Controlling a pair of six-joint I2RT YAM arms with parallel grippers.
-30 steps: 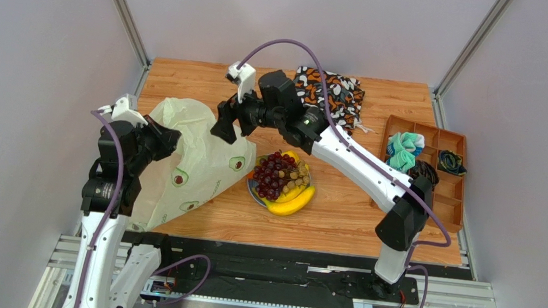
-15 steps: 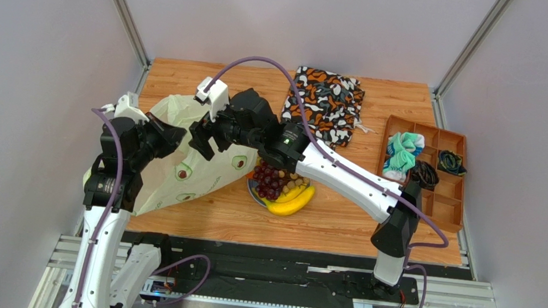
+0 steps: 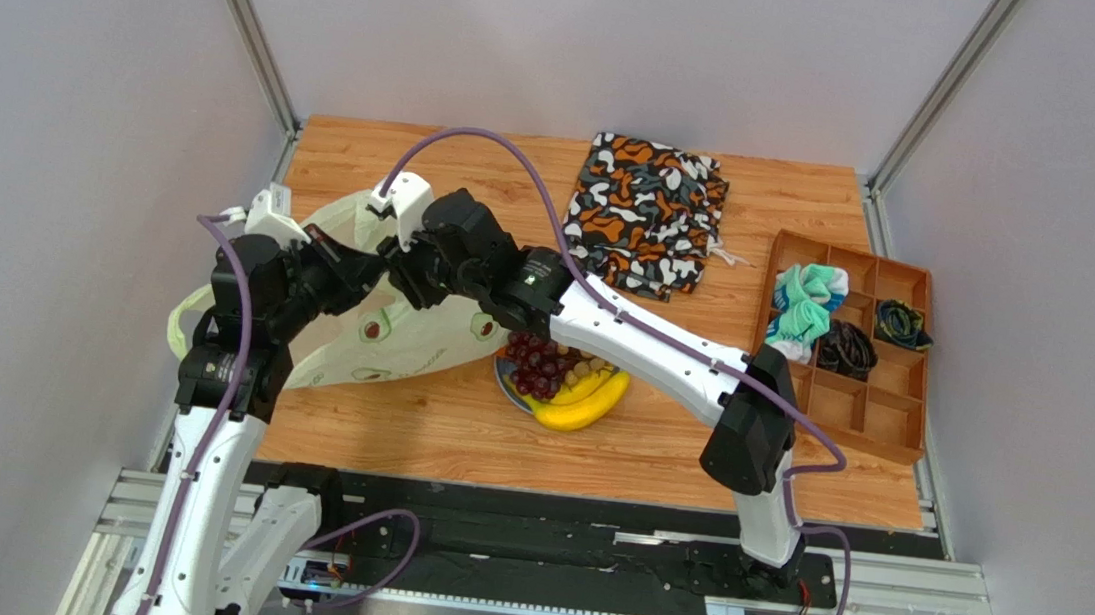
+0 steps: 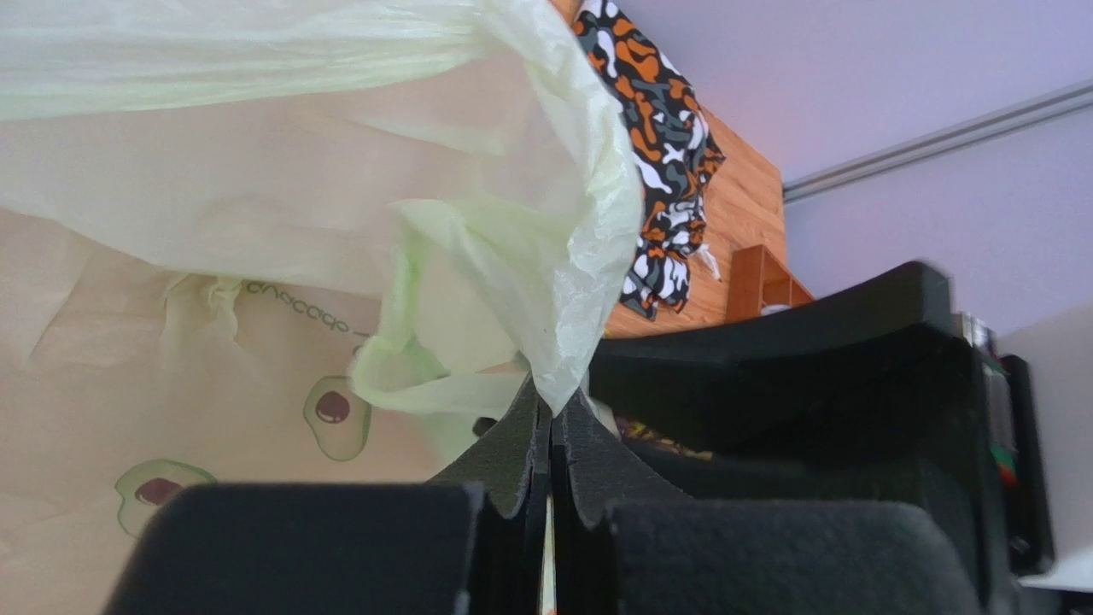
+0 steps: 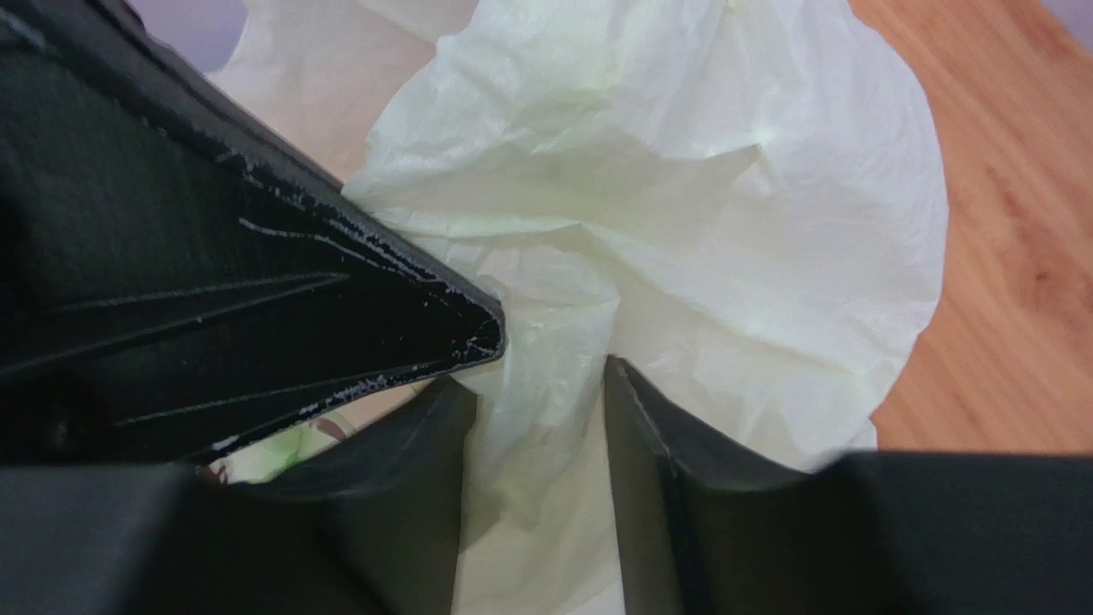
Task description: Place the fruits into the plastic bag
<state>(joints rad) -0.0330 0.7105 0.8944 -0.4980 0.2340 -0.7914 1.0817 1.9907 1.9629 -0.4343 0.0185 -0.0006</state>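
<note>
Plastic bag at left of table, rim pinched in closed left gripper; right gripper jaws narrow around a bunched fold, firm hold not discernible; grapes and bananas on plate just beside it.

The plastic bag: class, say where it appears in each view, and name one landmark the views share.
Top external: plastic bag left of centre, on the wooden table.
Left wrist: plastic bag fills the upper left.
Right wrist: plastic bag fills the middle.
Shared landmark: the wooden table.
</note>
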